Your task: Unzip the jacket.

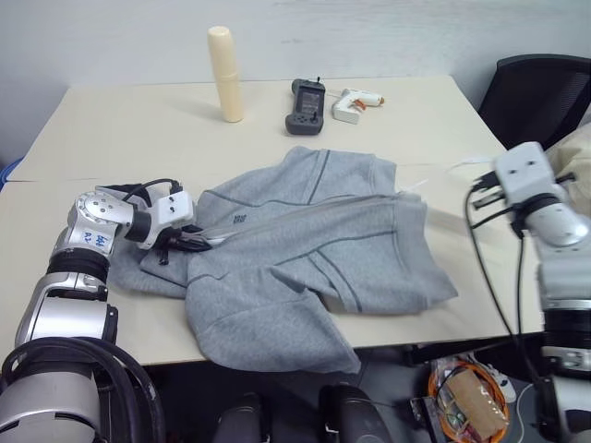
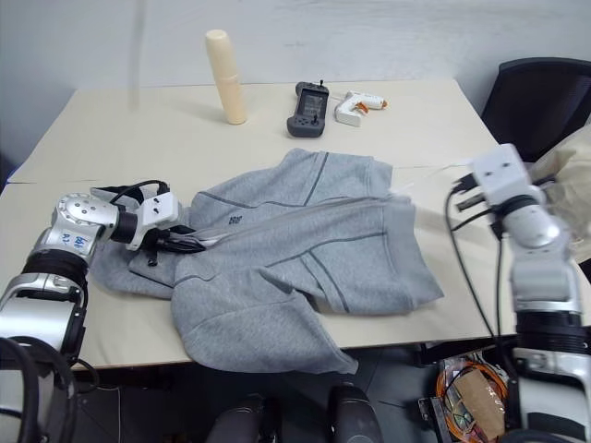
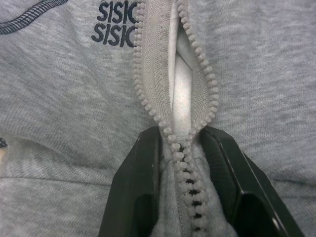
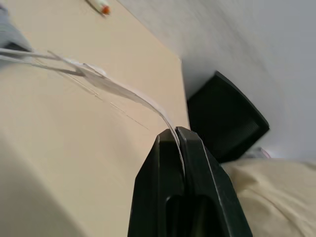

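The light-grey jacket (image 1: 305,249) lies crumpled on the beige table (image 1: 129,129), its collar end toward my left arm. The zipper (image 3: 174,94) is parted, with its two rows of teeth apart and white lining between them. My left gripper (image 3: 180,136) is shut on the jacket, pinching the zipper edge below the dark chest logo (image 3: 114,22). My right gripper (image 4: 177,131) is raised beyond the jacket's right side. It is shut on a thin white tag (image 4: 118,89) that stretches back toward the jacket.
At the back of the table stand a cream cylinder (image 1: 226,74), a black handheld device (image 1: 306,105) and a white glue gun (image 1: 354,103). A black chair (image 1: 540,97) and a beige cloth (image 1: 577,152) are at the right. Wired electronics (image 1: 466,397) sit under the table's front edge.
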{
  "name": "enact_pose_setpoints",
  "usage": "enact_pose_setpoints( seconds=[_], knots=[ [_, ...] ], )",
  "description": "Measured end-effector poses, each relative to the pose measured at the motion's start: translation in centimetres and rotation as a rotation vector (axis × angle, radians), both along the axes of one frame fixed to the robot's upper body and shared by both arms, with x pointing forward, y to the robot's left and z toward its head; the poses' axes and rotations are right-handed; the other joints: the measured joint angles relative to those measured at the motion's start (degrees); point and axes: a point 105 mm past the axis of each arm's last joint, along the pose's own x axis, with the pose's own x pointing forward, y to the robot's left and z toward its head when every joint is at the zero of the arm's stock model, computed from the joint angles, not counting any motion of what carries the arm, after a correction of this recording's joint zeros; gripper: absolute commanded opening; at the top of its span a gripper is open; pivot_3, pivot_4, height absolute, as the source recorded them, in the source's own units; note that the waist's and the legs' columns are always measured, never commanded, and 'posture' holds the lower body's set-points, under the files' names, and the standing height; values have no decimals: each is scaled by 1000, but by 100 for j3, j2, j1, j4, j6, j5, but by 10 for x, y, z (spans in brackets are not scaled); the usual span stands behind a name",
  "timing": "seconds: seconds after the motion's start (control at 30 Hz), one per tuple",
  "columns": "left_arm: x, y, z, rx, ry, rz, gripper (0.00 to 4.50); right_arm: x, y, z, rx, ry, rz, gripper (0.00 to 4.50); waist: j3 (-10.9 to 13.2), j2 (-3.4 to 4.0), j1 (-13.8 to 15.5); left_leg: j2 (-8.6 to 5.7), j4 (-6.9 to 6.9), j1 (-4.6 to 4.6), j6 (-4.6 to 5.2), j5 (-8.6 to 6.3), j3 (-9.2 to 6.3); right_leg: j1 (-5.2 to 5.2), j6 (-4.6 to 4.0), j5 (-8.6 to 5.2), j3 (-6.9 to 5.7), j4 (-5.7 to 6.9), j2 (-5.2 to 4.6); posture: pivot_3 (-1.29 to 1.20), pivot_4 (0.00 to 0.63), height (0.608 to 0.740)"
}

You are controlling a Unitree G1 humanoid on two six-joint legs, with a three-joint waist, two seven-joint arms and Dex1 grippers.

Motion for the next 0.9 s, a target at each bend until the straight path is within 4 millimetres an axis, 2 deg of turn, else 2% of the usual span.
enact_pose_setpoints(
  seconds=[0.13, 0.23, 0.33, 0.4, 0.43, 0.53, 0.6, 0.63, 0.67, 0.7, 0.8, 0.83, 0.87, 0.9],
  knots=[
    [0, -1, 0, -1, -3, 0, 1297, -6, -24, 6, 28, 12, -30, 0, 2, 4, 11, -2, -2, 3, 1, 1, 7, -1, 0, 0, 0, -13, -1, 0, 150, 740],
    [1, -1, 0, -1, -4, 0, 1297, -7, -36, 20, 50, -14, -51, 0, 3, 7, 15, -1, -3, 3, 1, 1, 9, -2, 0, 0, 1, -14, -2, 0, 150, 740],
    [1, -2, 0, -3, -6, 0, 1297, -5, -35, 28, 64, -37, -34, 0, 3, 7, 27, 0, -1, 3, 1, 1, 9, -2, 0, 0, 5, -15, -1, 0, 150, 740],
    [1, -2, 1, -15, -4, 4, 1297, -4, -30, 24, 95, 4, 3, 0, 3, 7, 38, 1, -1, 3, 1, 1, 9, -2, 0, 0, 6, -15, -2, 0, 150, 740],
    [1, -2, 1, -34, 6, 17, 1297, -1, -21, 18, 125, 46, 50, 0, 3, 7, 32, 2, -1, 3, 1, 1, 9, -3, 0, 0, 9, -15, -1, 0, 150, 740],
    [-2, -5, 3, -72, 45, 11, 1261, 6, 22, -6, 226, 172, 240, 640, 3, 8, 20, 6, -1, -2, 1, 1, 6, -3, 0, 0, 9, -10, 3, 0, 150, 740],
    [-9, -14, 7, -132, 114, -35, 1662, 7, 52, -25, 290, 283, 378, 1226, 9, 14, 59, 4, 5, -28, 2, 0, 1, -20, 0, 0, 7, -2, 3, 0, 150, 740],
    [-11, -15, 8, -144, 123, -43, 1824, 6, 54, -27, 296, 295, 388, 1500, 10, 15, 74, 4, 9, -39, 2, 0, 0, -28, 0, 0, 7, -2, 3, 0, 150, 740],
    [-18, -21, 17, -224, 166, -77, 2123, 2, 60, -29, 315, 335, 433, 1884, 11, 17, 96, 5, 21, -69, 6, -2, -8, -45, 1, 1, 4, -6, 3, 0, 150, 740],
    [-18, -23, 24, -266, 166, -71, 2368, -1, 60, -29, 317, 357, 449, 2086, 12, 18, 108, 6, 35, -88, 7, -3, -17, -50, 1, 1, -3, -6, 3, 0, 150, 740],
    [-25, -25, 61, -396, 149, -53, 3201, -22, 60, -28, 297, 463, 516, 3032, 23, 16, 174, 3, 53, -116, 17, -9, -37, -54, 4, 3, -17, -15, -2, 0, 150, 740],
    [-28, -22, 73, -409, 131, -51, 3506, -29, 56, -28, 292, 496, 522, 3340, 24, 16, 179, 0, 52, -115, 20, -11, -37, -52, 7, 4, -17, -20, -4, 0, 150, 740],
    [-41, -18, 91, -416, 105, -63, 3768, -47, 48, -29, 299, 570, 541, 3707, 28, 21, 196, -3, 48, -113, 24, -13, -37, -47, 10, 6, -16, -30, -6, 0, 150, 740],
    [-45, -11, 98, -419, 95, -47, 4028, -55, 41, -29, 315, 597, 529, 3954, 29, 22, 195, -1, 47, -91, 26, -16, -37, -24, 11, 6, -18, -37, -5, 0, 150, 740]
  ],
)
